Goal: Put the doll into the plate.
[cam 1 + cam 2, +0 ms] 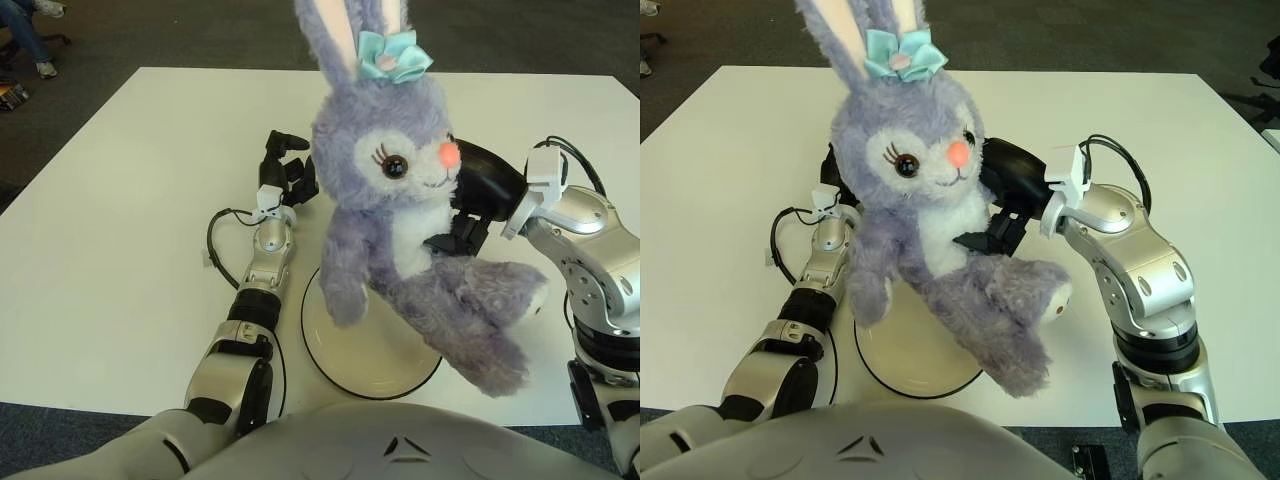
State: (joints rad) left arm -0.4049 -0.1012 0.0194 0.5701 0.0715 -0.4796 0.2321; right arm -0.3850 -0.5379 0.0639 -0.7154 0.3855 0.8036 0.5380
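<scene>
A purple plush rabbit doll [400, 200] with a blue bow hangs above the table, tilted, its legs over the right side of a white plate [345, 360] with a dark rim. My right hand [470, 205] is shut on the doll's body from the right side. The doll covers much of the plate; only the plate's left and near parts show. In the right eye view the doll [930, 200] hides the plate's [890, 370] far half. My left hand [285, 170] shows on the white table to the left of the doll, fingers curled, holding nothing.
The white table [120, 200] spreads wide to the left and behind. A black cable [215, 245] loops beside my left forearm. Dark carpet surrounds the table, and a seated person's legs [25, 35] show at the far left corner.
</scene>
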